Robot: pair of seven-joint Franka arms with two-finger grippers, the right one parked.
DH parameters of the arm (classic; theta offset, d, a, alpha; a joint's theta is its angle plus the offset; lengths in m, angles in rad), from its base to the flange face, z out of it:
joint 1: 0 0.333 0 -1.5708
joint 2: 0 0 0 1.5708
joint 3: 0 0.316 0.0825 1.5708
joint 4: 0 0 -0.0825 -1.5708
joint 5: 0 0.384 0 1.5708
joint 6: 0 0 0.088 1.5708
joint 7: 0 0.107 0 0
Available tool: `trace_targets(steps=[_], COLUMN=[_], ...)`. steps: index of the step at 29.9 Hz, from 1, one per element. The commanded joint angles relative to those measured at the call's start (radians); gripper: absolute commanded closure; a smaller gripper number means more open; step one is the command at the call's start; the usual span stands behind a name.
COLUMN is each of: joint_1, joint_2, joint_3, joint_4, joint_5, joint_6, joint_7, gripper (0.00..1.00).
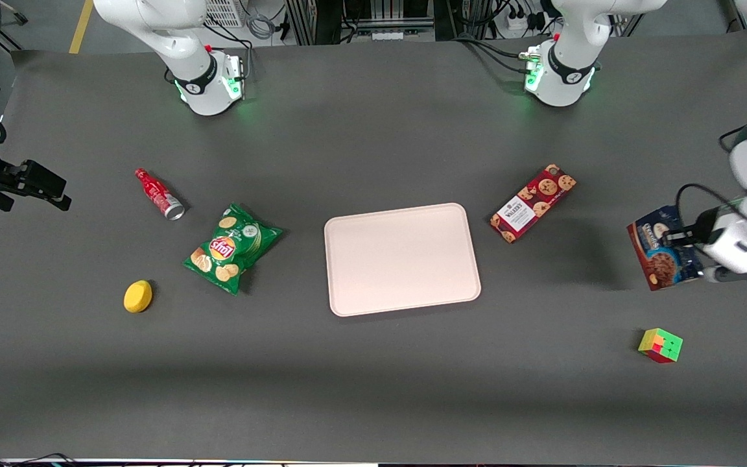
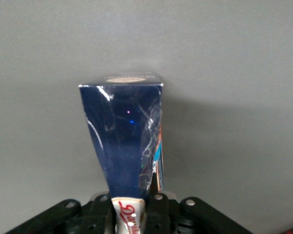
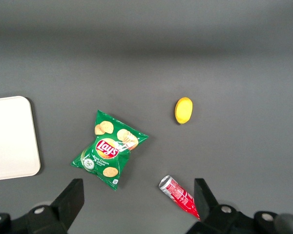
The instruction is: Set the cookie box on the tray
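The cookie box [image 1: 662, 250], a dark navy carton with brown cookie pictures, is gripped by my left gripper [image 1: 690, 251] toward the working arm's end of the table. It casts a shadow on the mat beside it. In the left wrist view the box [image 2: 127, 136] stands out from between the fingers of the gripper [image 2: 132, 204], which press on its two broad faces. The pale pink tray [image 1: 401, 259] lies bare in the middle of the table, well apart from the box. Its corner also shows in the right wrist view [image 3: 12, 139].
A flat red cookie box [image 1: 533, 202] lies between tray and gripper. A colour cube [image 1: 660, 344] sits nearer the front camera than the held box. A green chips bag [image 1: 231, 248], red can [image 1: 159, 194] and yellow puck [image 1: 137, 296] lie toward the parked arm's end.
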Motion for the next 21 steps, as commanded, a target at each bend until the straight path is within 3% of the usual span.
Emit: trace_targets(steps=[1, 9, 15, 21], joint_1=[-0.004, -0.006, -0.007, -0.019], joint_2=[0.0, 0.001, 0.076, 0.155], joint_3=[-0.09, -0.358, -0.556, -0.621], joint_4=[0.252, 0.361, 0.338, 0.22], joint_5=[0.006, -0.017, -0.03, -0.004], joint_6=[-0.264, -0.395, -0.294, -0.1], joint_7=[-0.127, -0.465, -0.672, -0.712], gripper=[1.0, 1.0, 1.0, 1.0])
